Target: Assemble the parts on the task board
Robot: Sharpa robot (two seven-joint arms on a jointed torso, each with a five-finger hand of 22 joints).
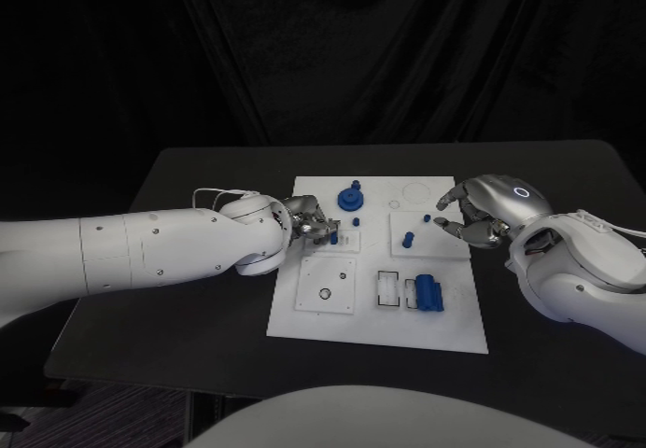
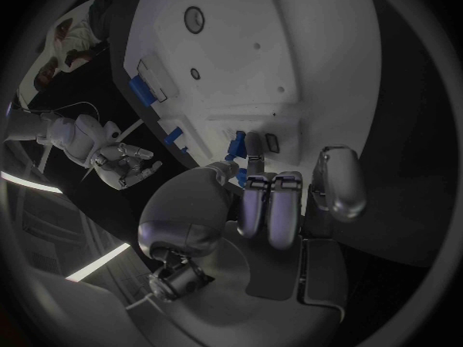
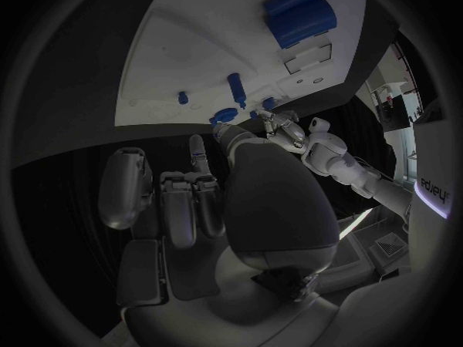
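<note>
The white task board (image 1: pixel 380 322) lies in the middle of the black table (image 1: pixel 189 187). The left hand (image 1: pixel 313 224) is at the board's left edge and is closing its fingertips on a small blue part (image 1: pixel 332 237). The right hand (image 1: pixel 482 213) hovers over the board's right edge, its fingers curled and apart, grasping nothing; near it stand a small blue peg (image 1: pixel 408 240) and a taller blue peg (image 1: pixel 350 198), and a larger blue block (image 1: pixel 428 291) lies on the board's near part.

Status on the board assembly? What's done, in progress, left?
Looks done: a blue gear-like part stands at the task board's far end, with two small pegs upright near the right hand, which holds nothing. In progress: the left hand is closing on a small blue part at the board. Left: the blue block lies loose near the front.
</note>
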